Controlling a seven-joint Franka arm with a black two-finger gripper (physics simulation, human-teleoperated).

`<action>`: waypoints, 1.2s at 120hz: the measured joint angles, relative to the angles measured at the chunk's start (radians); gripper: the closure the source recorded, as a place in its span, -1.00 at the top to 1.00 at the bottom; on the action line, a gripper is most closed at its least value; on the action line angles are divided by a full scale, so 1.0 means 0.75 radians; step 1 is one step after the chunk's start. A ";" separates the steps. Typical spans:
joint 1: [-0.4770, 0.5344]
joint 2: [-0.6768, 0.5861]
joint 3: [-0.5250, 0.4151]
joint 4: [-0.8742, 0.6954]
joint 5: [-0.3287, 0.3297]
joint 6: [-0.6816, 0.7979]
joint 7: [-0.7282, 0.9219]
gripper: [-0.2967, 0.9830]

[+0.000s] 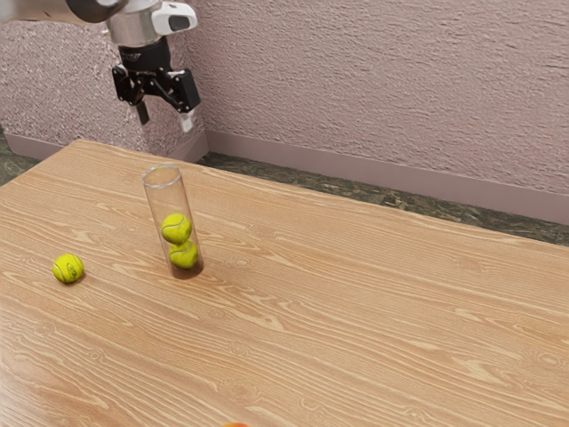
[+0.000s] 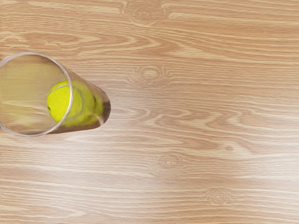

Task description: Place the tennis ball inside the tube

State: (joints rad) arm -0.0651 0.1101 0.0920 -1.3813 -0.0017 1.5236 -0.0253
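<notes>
- Rm: rough pinkish wall [image 1: 382, 89], pale skirting [image 1: 356, 185], dark floor [image 1: 400, 200].
- Table [image 1: 373, 311]: wood-grain, 1 far corner visible.
- Tennis ball [image 1: 68, 269]: loose on table, twd edge at ext. view's left; dark mark, illegible.
- Clear tube [image 1: 153, 200]: upright, twd far edge, w/ 2 stacked balls [image 1: 176, 229].
- Gripper [image 1: 164, 117]: above table, higher than tube; jaws wide.

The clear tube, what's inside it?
Inside the clear, upright tube are two yellow-green tennis balls, one above the other. The upper ball partly covers the lower one.
</notes>
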 joint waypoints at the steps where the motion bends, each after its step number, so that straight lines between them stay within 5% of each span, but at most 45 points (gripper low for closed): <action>1: 0.000 0.000 0.000 0.000 0.000 0.000 0.000 0.54; 28: 0.017 -0.080 -0.007 -0.116 -0.004 -0.004 -0.004 0.54; 67: 0.141 -0.391 -0.008 -0.723 0.006 0.167 -0.009 0.54; 144: 0.562 -0.249 -0.006 -0.963 0.056 0.712 0.322 0.54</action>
State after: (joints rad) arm 0.3560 -0.0770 0.0874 -2.1035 0.0406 2.0575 0.2165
